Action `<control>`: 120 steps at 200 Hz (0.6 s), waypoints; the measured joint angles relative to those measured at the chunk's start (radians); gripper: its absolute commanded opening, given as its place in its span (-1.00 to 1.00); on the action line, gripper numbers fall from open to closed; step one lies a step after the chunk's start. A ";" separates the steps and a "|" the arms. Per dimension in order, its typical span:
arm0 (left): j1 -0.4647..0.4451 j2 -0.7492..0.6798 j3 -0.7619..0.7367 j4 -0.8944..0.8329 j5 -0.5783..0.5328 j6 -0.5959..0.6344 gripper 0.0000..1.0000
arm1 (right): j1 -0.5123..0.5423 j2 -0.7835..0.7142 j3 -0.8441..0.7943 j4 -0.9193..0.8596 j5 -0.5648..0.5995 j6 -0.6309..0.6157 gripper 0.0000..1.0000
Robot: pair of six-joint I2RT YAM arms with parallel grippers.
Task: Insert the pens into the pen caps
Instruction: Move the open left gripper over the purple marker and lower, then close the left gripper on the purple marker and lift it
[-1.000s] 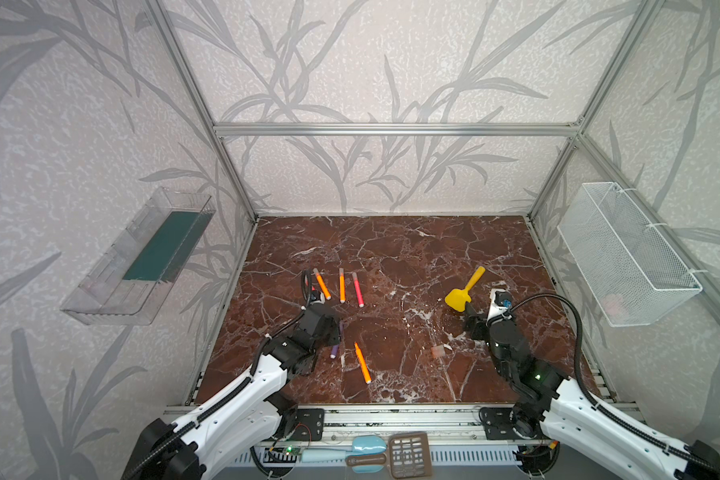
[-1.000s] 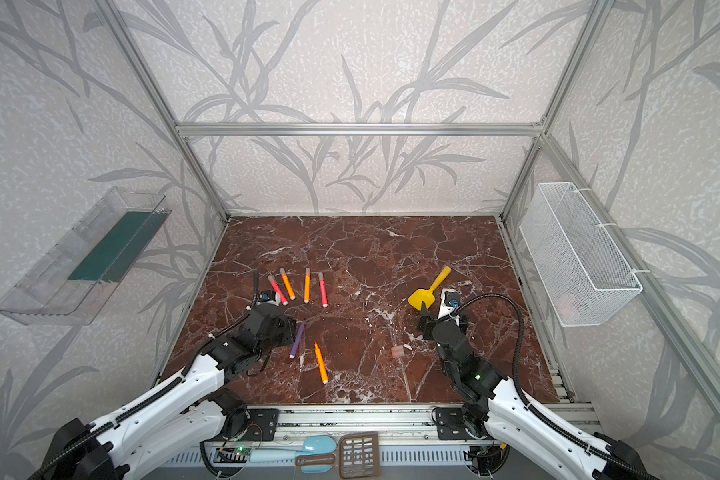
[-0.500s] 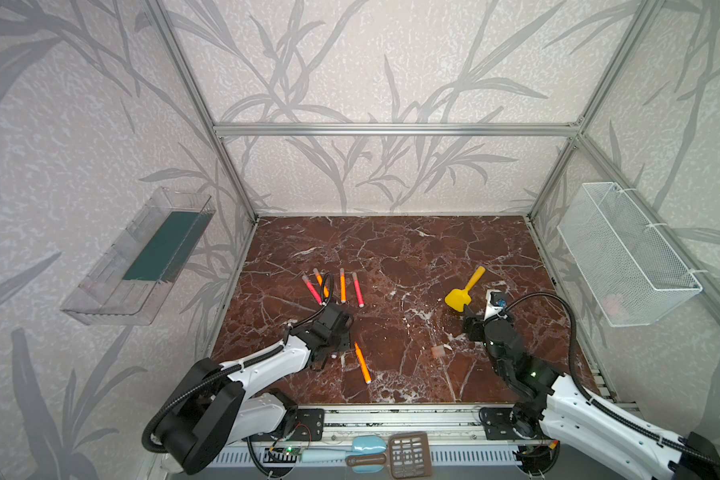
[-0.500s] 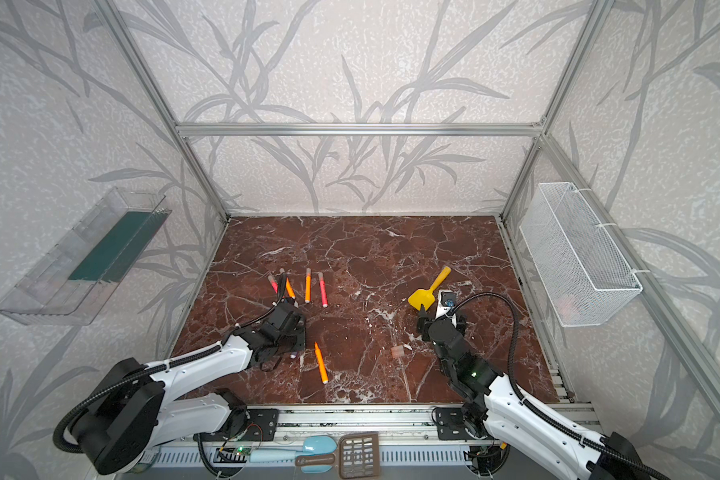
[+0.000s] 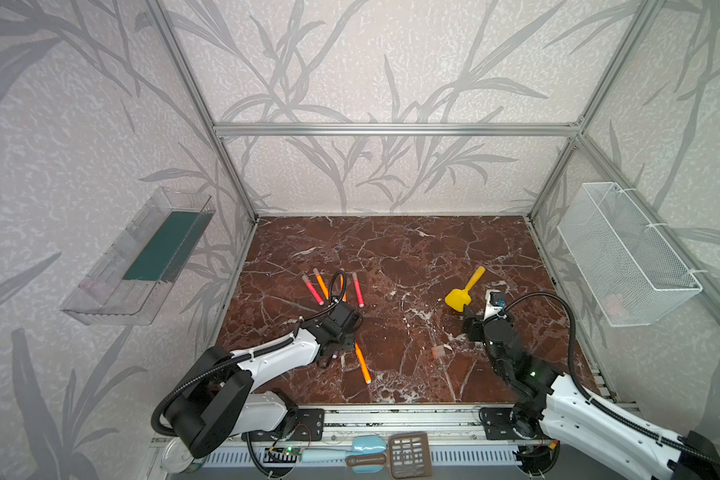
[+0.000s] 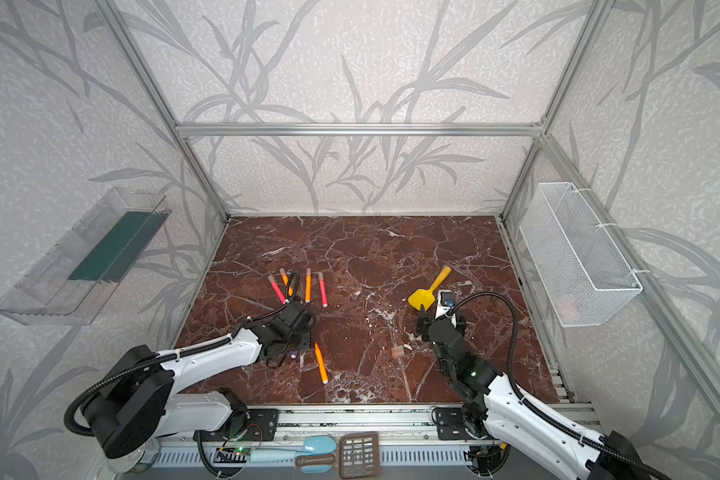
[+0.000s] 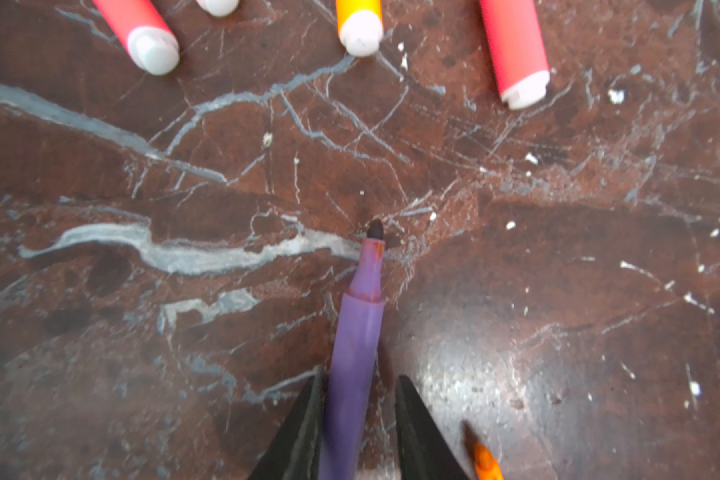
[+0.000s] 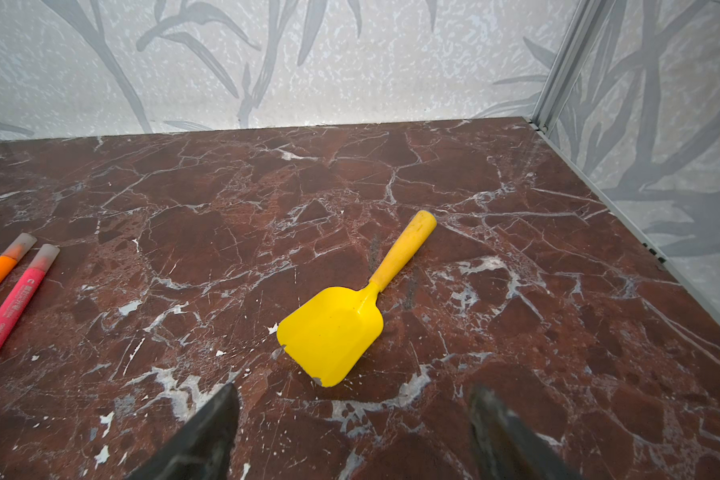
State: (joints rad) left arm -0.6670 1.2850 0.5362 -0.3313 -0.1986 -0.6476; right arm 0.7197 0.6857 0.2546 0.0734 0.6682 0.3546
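- Step in hand: picking up a pen. The left claw is down at the table, its fingers on either side of the purple pen.
- Left claw: narrowly apart, not clamped. One finger touches the barrel. A sliver of table shows between the barrel and the opposite finger.
- The purple pen lies flat and uncapped, its dark nib pointing straight ahead of the claw.
- A row of four pens lies well ahead of that nib. Their far ends look capped, so I judge them done.
- A loose orange pen lies just beside the claw, outside the free finger. It appears uncapped.
- Right claw: wide apart and empty, held low. A yellow scoop sits just ahead of it, not touching.
- Cap: I can find only one. It is a small clear tube on the table between the two claws, nearer the right one, off to its side and back toward its arm.
- Next, by my reading: close fully on the purple barrel and lift it level with the nib free.
- The right claw would then turn from the scoop, take the cap, and bring its mouth in line with the nib.
- The cap is small and slick, so a pinch may squirt it away.
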 measured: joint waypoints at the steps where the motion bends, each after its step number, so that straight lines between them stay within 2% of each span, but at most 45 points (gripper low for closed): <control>1: -0.001 -0.001 0.000 -0.001 -0.001 0.000 -0.33 | 0.000 0.000 0.000 0.000 0.000 0.000 0.68; 55: -0.019 0.003 0.004 -0.036 -0.031 -0.014 -0.39 | 0.000 -0.019 0.000 -0.001 -0.003 0.000 0.68; 120: -0.087 0.016 0.003 -0.058 -0.075 -0.051 -0.41 | 0.000 -0.085 -0.002 -0.023 -0.019 0.002 0.67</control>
State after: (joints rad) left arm -0.7544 1.3006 0.5396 -0.3893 -0.2733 -0.6987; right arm 0.7193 0.6006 0.2523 0.0509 0.6487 0.3569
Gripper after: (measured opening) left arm 0.299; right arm 0.837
